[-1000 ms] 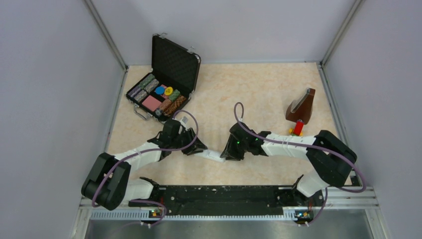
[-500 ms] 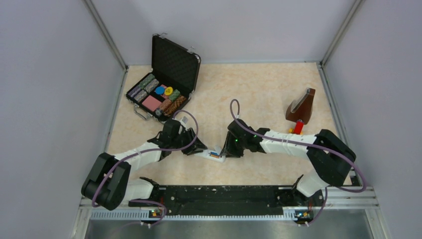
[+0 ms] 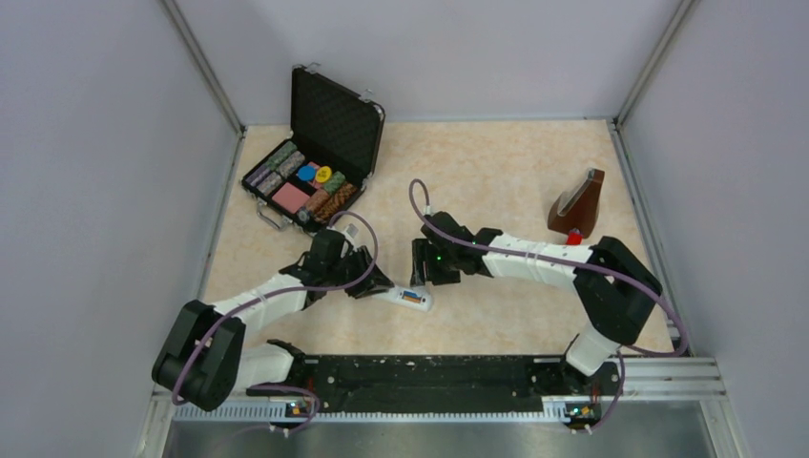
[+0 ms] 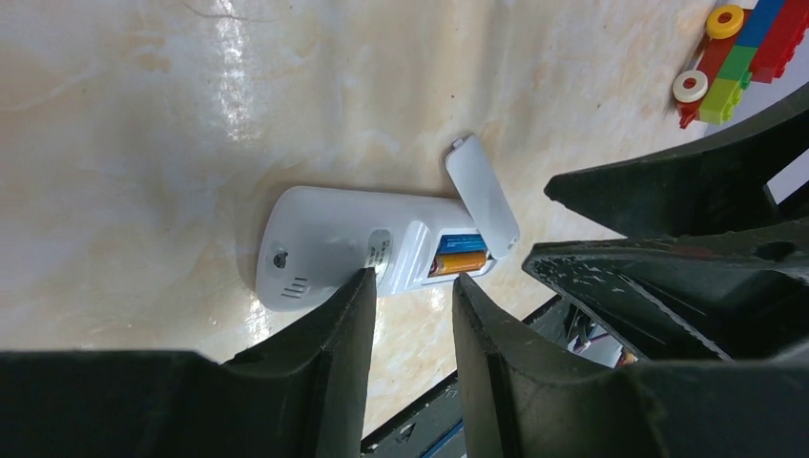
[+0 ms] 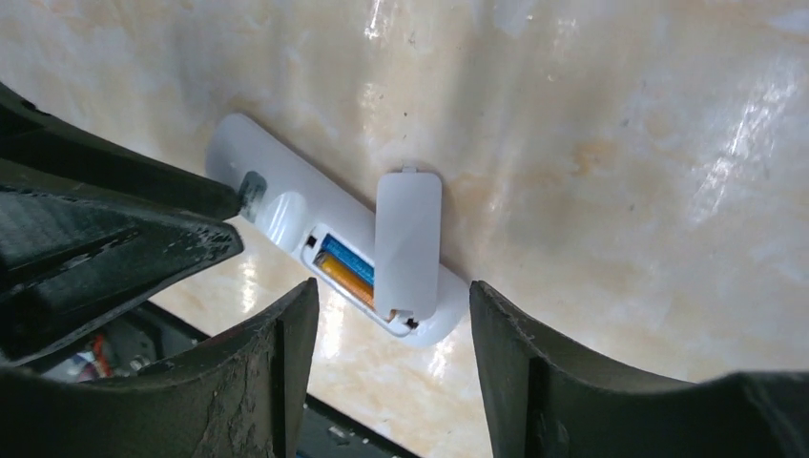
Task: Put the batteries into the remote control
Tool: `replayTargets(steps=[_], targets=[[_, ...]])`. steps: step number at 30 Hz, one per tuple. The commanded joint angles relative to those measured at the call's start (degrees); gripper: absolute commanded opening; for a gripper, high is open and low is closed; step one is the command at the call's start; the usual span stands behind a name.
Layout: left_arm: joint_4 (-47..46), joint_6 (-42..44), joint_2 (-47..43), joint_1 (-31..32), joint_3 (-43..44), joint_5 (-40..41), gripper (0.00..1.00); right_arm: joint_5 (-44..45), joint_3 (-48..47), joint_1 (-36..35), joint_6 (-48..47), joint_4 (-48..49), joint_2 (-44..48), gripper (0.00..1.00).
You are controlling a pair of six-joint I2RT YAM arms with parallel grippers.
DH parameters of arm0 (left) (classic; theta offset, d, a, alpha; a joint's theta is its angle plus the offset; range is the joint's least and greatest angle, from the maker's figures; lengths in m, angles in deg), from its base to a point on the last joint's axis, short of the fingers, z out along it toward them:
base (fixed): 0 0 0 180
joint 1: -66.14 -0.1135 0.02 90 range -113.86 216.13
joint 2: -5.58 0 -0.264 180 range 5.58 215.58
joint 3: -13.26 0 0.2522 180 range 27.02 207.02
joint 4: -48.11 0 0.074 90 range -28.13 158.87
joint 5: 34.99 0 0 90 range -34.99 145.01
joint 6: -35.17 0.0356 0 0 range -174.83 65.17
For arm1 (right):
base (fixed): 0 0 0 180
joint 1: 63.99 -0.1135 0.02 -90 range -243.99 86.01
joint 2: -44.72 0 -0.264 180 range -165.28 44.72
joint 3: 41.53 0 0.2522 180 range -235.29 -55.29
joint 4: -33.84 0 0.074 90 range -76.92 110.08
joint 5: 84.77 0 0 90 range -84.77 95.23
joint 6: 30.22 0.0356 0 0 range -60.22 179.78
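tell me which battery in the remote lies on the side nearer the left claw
The orange battery: it lies on the side nearest the left claw, with the blue battery just beyond it.

One camera looks down from high behind; both wrist cameras face downward close up, sharing the remote control (image 4: 334,239)

The remote control (image 3: 399,294) lay on the table (image 3: 496,172) near its front edge, about midway across. Two batteries (image 4: 462,258) sat side by side in the slot at its right end. The battery cover (image 5: 408,239) lay crosswise over that end. The left end effector (image 4: 412,279) was at the remote's left end, and the right end effector (image 5: 389,286) stood just behind the remote. An open poker chip case (image 3: 303,186) occupied the far left corner and a metronome (image 3: 578,202) the far right, with a toy block train (image 4: 735,48) just before it.
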Motion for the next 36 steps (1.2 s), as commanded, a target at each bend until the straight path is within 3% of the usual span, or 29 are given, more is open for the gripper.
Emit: replayTargets(steps=[1, 7, 16, 28, 36], targets=[[1.42, 1.32, -1.74, 0.16, 2.22, 1.09, 0.4, 0.23, -4.22, -0.76, -11.64, -1.67, -3.56, 0.59], [3.77, 1.99, -3.06, -0.01, 3.45, 2.61, 0.4, -4.17, -6.28, -0.8, -15.3, -2.89, -6.6, 0.58], [4.89, 2.42, -3.57, -0.45, 4.4, 3.04, 0.4, -8.66, -7.01, -0.78, -17.6, -3.07, -7.56, 0.47], [5.64, 2.92, -4.01, -1.05, 4.55, 3.3, 0.4, -9.04, -7.14, -0.8, -19.57, -4.34, -8.69, 0.43], [5.91, 3.27, -4.31, -1.49, 4.42, 3.31, 0.4, -6.26, -8.08, -0.97, -21.02, -5.89, -8.64, 0.22]])
